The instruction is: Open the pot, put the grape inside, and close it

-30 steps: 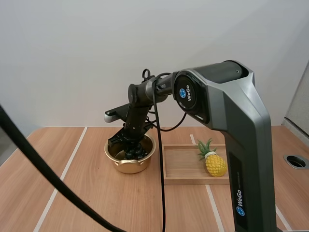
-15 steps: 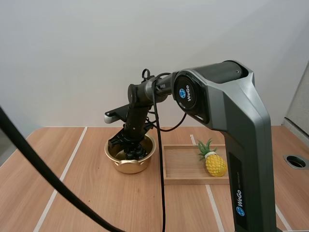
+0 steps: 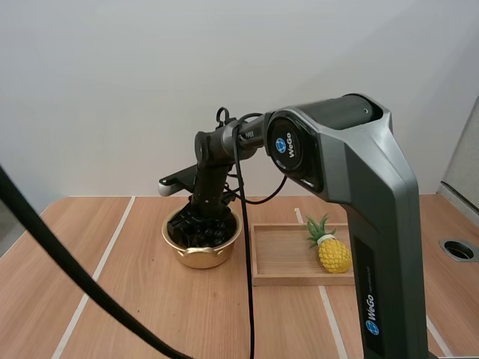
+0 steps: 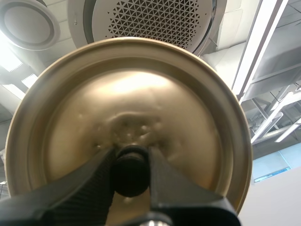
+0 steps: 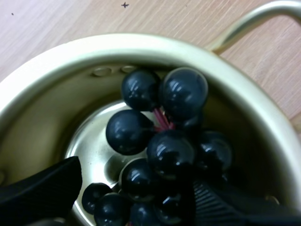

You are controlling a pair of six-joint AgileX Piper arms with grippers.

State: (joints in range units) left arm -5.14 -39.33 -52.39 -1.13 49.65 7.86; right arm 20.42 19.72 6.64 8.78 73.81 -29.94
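Observation:
A gold pot stands on the wooden table, left of the tray. My right gripper reaches down into it. Inside the pot lies the bunch of dark grapes, resting on the bottom. My right gripper is open, one black finger on each side of the bunch, the right one against it. My left gripper is shut on the black knob of the gold lid, held up in the air with its underside away from the camera.
A wooden tray sits right of the pot with a yellow toy pineapple at its right end. My right arm's large grey body rises in the foreground. A round hole is in the table at far right.
My right gripper's fingers have spread wide apart inside the pot, letting the grapes go. The wrist has shifted slightly left. The left gripper holds the lid as before.

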